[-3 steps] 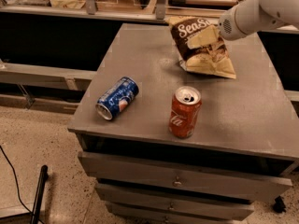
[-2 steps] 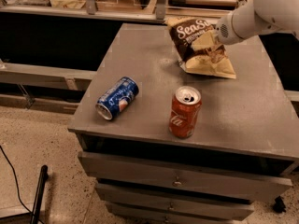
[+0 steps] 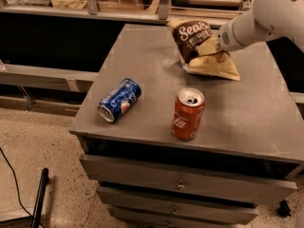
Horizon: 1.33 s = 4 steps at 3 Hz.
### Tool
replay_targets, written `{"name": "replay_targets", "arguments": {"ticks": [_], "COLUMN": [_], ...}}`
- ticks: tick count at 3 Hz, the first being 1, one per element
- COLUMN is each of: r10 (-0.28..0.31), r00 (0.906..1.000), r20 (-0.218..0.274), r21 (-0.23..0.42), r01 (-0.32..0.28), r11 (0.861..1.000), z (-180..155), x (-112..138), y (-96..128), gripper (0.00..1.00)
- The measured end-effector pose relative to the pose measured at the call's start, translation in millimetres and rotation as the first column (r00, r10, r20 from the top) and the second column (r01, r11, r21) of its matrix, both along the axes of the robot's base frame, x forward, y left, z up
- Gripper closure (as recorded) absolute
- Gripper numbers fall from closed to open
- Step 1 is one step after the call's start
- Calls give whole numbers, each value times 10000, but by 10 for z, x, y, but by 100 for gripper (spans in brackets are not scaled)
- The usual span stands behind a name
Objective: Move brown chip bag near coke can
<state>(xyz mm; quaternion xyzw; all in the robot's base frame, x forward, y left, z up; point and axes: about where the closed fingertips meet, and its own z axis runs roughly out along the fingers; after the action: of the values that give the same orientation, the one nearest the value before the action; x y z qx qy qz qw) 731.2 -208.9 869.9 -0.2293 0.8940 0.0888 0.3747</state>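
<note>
The brown chip bag (image 3: 195, 38) is at the back right of the grey cabinet top (image 3: 247, 113), its top raised and its pale lower end (image 3: 213, 66) near the surface. My gripper (image 3: 213, 49) reaches in from the right on a white arm and is shut on the bag's right side. The coke can (image 3: 188, 114) stands upright near the front edge, open at the top, a short way in front of the bag.
A blue Pepsi can (image 3: 119, 99) lies on its side at the front left of the top. Drawers (image 3: 180, 186) are below the front edge. Dark shelving and rails (image 3: 95, 13) run behind. A black pole (image 3: 39, 196) stands on the floor at the left.
The bag has shifted only slightly to the left, and my gripper has moved down. The two cans have not moved.
</note>
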Motion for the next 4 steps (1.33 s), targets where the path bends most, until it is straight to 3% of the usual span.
{"name": "replay_targets", "arguments": {"ticks": [1, 4], "r10": [1, 2], "r00": [10000, 10000], "r20": [0, 0], "r21": [1, 4], "r01": [-1, -2], "r11": [10000, 10000], "z": [32, 60], "x": [0, 0], "y": [0, 0], "gripper": [100, 100]}}
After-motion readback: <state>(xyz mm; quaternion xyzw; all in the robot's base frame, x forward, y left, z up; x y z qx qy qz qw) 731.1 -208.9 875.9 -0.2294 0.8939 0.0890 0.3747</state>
